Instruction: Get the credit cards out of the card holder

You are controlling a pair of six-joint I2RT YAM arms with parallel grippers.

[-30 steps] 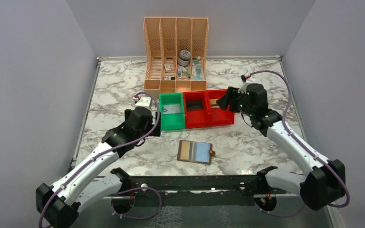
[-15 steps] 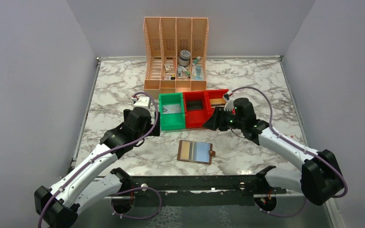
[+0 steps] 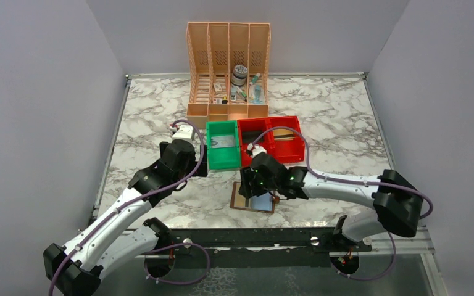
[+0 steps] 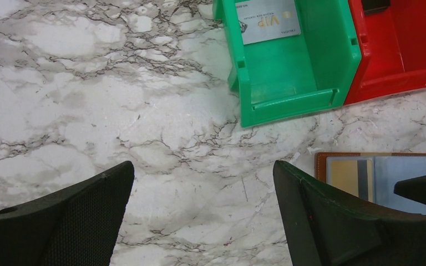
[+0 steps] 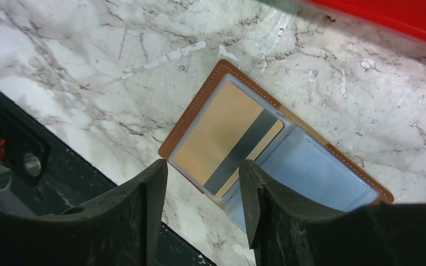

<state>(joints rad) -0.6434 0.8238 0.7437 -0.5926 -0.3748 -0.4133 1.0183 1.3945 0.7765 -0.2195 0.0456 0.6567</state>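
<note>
Right tool (image 5: 202, 166) has swung from red bin (image 3: 284, 155) to above card holder (image 5: 316, 166).

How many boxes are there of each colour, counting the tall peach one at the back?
green bin: 1
red bins: 2
peach rack: 1
Total: 4

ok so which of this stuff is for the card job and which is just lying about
Job: card holder, open; tan card in it; grey card in the green bin; red bins; right gripper, open above the holder.
Lying about: peach organiser and its bits.
</note>
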